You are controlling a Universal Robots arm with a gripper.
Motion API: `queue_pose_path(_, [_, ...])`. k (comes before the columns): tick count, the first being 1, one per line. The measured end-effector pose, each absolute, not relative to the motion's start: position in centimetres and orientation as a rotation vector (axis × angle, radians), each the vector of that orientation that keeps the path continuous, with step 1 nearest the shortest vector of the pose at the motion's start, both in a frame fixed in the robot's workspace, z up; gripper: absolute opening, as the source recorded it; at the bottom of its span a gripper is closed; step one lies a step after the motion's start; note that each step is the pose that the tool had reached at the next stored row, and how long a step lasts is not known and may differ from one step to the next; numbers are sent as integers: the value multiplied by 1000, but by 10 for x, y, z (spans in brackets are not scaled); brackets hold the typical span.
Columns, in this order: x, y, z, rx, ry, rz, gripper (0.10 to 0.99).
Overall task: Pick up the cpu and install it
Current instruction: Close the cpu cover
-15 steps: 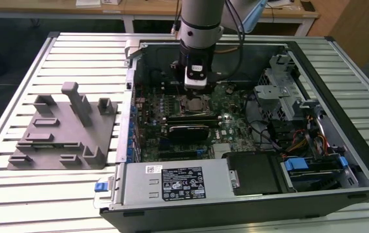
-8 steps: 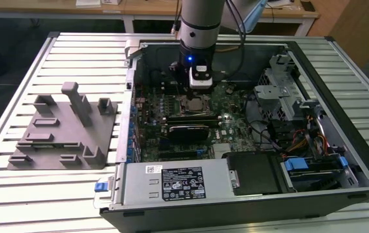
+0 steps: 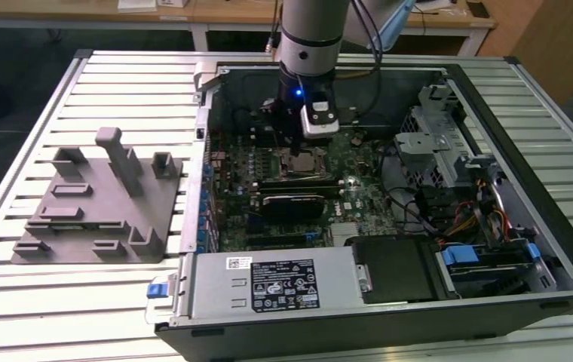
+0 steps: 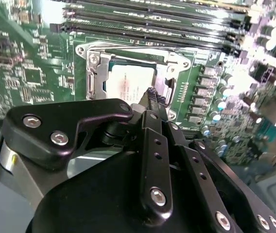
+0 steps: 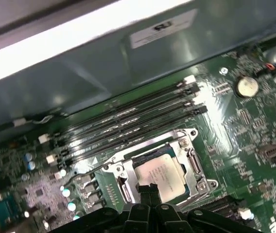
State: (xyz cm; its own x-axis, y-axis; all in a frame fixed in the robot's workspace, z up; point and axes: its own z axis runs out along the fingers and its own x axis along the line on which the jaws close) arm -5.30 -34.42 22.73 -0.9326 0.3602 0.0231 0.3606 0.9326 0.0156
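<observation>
The cpu [image 5: 160, 172], a small square chip with a silvery-white top, lies flat inside the metal socket frame [image 5: 192, 162] on the green motherboard. It also shows in the second wrist view as the pale cpu [image 4: 128, 85] within the socket frame [image 4: 93, 73]. My gripper [image 5: 150, 188] hovers just above the chip's edge, its black fingers pressed together and holding nothing. The second wrist view has the gripper [image 4: 152, 94] tip over the chip's side. In the exterior view my gripper [image 3: 298, 143] reaches down into the open computer case over the socket frame [image 3: 304, 161].
Memory slots [image 5: 128, 121] run beside the socket. A grey stepped block [image 3: 100, 204] stands on the slatted table at the exterior view's left. Inside the case are a power supply [image 3: 277, 283], a drive cage [image 3: 437, 143] and cable bundles [image 3: 458, 219].
</observation>
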Motion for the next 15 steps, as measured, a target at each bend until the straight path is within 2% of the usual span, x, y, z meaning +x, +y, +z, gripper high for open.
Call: queue_pose_path(15, [-54,-344,226,-197,-3118,-20,106])
